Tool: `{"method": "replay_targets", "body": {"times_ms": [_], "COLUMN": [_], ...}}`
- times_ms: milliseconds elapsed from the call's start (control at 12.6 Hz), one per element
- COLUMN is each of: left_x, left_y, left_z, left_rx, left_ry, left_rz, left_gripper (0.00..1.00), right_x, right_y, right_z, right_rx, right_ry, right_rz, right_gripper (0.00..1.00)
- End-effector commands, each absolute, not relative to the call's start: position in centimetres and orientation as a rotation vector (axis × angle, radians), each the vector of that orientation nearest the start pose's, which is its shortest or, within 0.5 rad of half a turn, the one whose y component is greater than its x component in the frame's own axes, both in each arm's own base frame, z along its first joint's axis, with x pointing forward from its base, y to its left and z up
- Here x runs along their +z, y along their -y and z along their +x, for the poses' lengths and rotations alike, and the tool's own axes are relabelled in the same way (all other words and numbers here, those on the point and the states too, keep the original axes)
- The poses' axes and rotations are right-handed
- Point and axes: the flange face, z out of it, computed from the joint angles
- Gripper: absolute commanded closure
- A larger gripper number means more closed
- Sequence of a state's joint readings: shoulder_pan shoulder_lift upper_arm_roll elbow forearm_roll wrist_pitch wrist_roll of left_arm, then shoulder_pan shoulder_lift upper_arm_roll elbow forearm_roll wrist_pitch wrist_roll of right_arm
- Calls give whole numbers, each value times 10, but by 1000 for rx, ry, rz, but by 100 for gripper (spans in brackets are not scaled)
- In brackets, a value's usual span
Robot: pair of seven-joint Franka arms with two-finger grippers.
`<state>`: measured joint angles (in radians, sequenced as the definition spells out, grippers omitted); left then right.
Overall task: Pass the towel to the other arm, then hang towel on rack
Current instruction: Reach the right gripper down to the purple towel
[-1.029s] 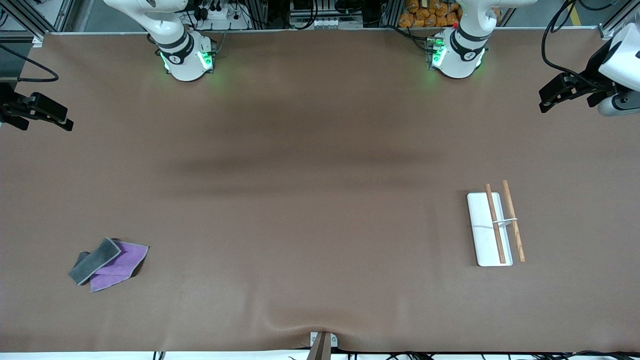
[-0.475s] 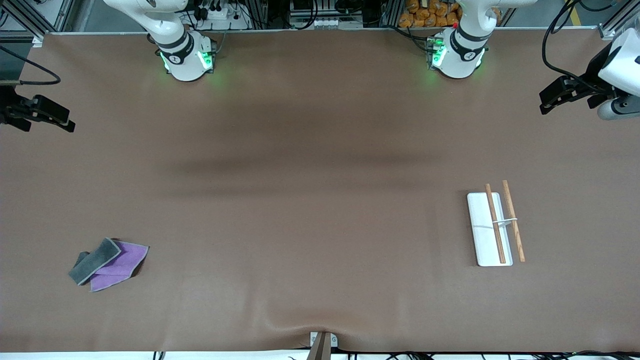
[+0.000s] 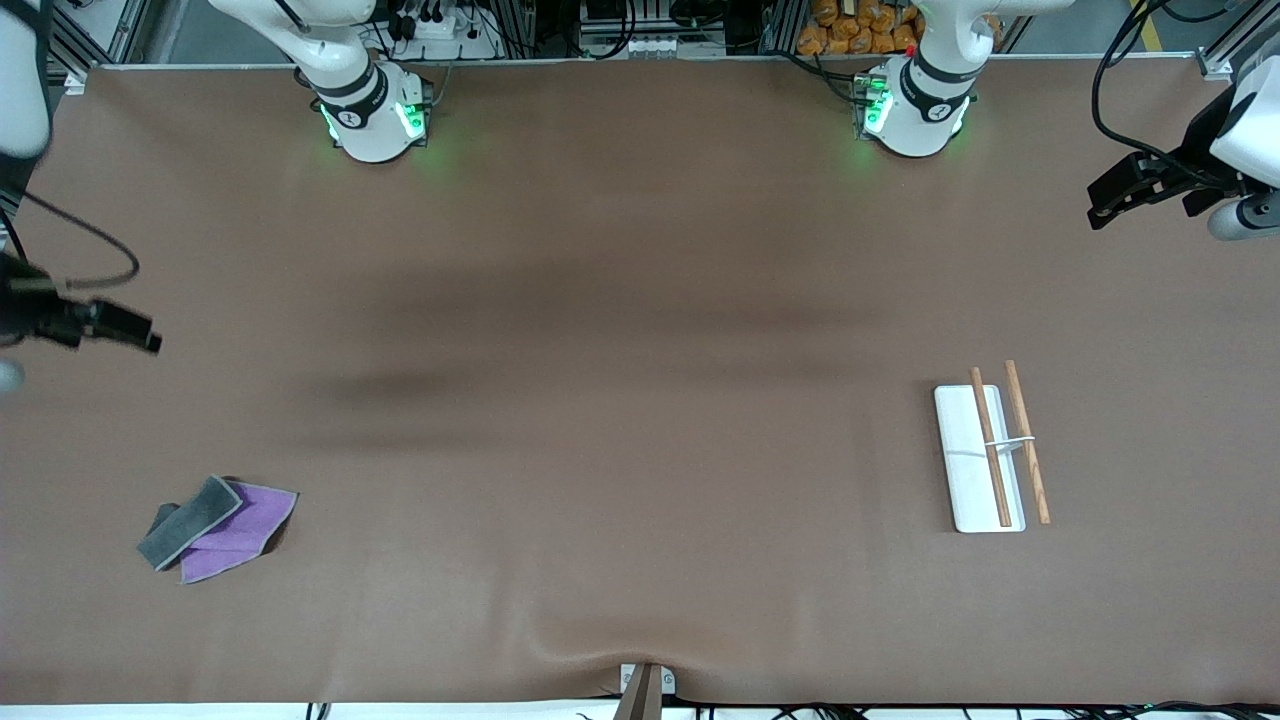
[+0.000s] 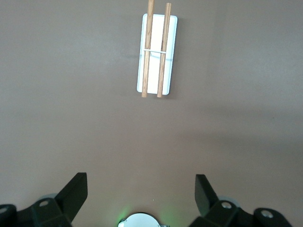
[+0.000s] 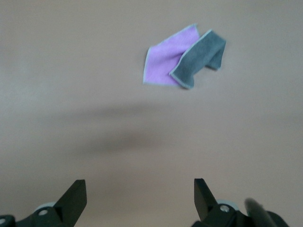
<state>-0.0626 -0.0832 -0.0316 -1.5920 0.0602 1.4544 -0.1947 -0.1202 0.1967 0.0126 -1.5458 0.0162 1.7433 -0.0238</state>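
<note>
Nothing was done yet, I judged: the towel (image 3: 217, 527) lay crumpled on the bench (image 3: 620, 420) toward my right arm's end, well apart from the bare rack (image 3: 990, 455), both my left claw (image 3: 1125, 190) and right claw (image 3: 125, 330) spread apart, seemingly empty.

Even, bright overhead light falls on the brown matte table (image 3: 640, 250), with soft blurred shadow bands across its middle. The right wrist view is slightly motion-blurred; green glow rings both bases.
</note>
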Motion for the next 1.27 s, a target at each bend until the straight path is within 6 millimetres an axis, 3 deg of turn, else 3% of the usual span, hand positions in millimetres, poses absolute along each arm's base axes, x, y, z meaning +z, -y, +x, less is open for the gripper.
{"method": "replay_targets", "body": {"times_ms": [0,158,396,554,792,950,1108,1188], "left_x": [656,656,655,654,652,648,648,648], "left_y": [40,40,40,40,41,42,41,41], "left_z": [515,516,516,516,518,520,520,520], "left_rx": [70,70,73,75,77,89,89,89], "left_ry": [146,146,144,146,145,138,140,143], "left_rz": [-3055,-3055,-3055,-3054,-3054,-3053,-3053,-3053], "left_gripper": [0,0,0,0,0,0,0,0], "right_x": [492,464,422,384,330,297,283,264], "right_y": [82,82,89,93,118,124,120,121], "right_z": [650,670,695,707,718,719,723,722], "right_rx": [-56,-133,-261,-281,-294,-258,-300,-269], "right_ry": [19,159,509,754,1080,1159,1192,1190], "right_rz": [-3128,-3139,-3128,-3099,-3028,-2983,-2993,-2986], "right_gripper": [0,0,0,0,0,0,0,0]}}
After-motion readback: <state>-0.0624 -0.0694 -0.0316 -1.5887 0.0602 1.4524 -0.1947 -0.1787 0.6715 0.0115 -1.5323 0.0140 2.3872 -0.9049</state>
